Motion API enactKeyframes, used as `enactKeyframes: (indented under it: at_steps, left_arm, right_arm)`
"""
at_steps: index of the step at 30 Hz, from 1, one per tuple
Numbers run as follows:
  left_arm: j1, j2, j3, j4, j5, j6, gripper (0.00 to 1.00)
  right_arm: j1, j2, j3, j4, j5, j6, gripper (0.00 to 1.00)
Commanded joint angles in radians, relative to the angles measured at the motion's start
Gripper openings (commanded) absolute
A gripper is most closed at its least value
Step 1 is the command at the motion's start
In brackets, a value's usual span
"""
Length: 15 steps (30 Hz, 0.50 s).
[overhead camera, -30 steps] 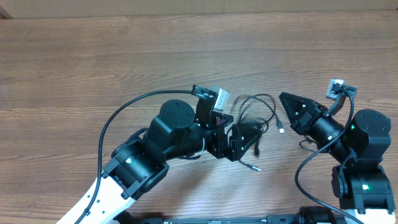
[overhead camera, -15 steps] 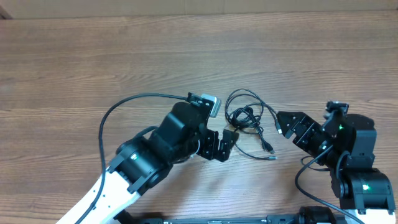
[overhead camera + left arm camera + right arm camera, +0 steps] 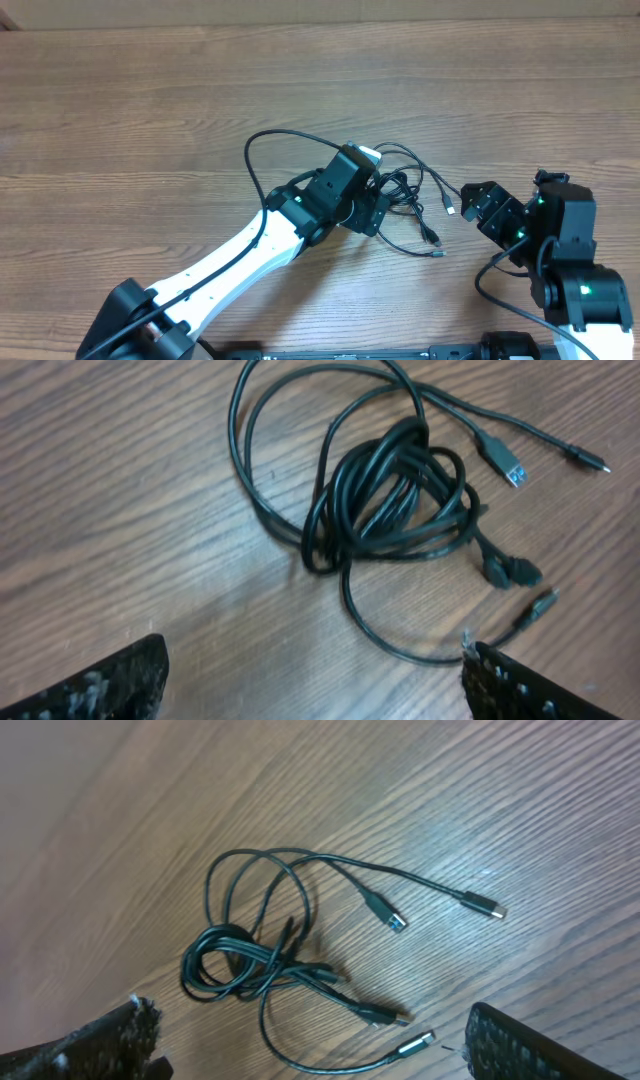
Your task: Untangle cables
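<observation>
Even soft light, faint shadows; sheen on table (image 3: 230,630); right wrist view's top-left blurred.

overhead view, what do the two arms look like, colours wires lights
The left arm has a long white link with black joints and a black wrist carrying a small silver box; a thick black wire runs off it. The right arm is mostly black with small green lights and its own black wire. In the wrist views the jaws are black and rough-surfaced.

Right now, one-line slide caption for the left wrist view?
Knotted black cables lie loose on the wooden table, just ahead of the open, empty left pincer.
</observation>
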Motion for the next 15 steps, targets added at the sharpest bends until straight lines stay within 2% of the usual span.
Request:
enactKeyframes:
  at_steps: [1,11,15]
  left_arm:
    - [0.000,0.056,0.013,0.058,-0.017,0.035,0.92]
    - [0.000,0.164,0.013,0.231,-0.017,0.033,0.87]
    - [0.000,0.165,0.013,0.263,-0.017,0.034,0.78]
  right_arm:
    - [0.000,0.036,0.010,0.008,0.034,-0.004,0.97]
    - [0.000,0.187,0.010,0.035,0.033,-0.004,0.96]
    - [0.000,0.193,0.010,0.039,0.033,-0.004,0.96]
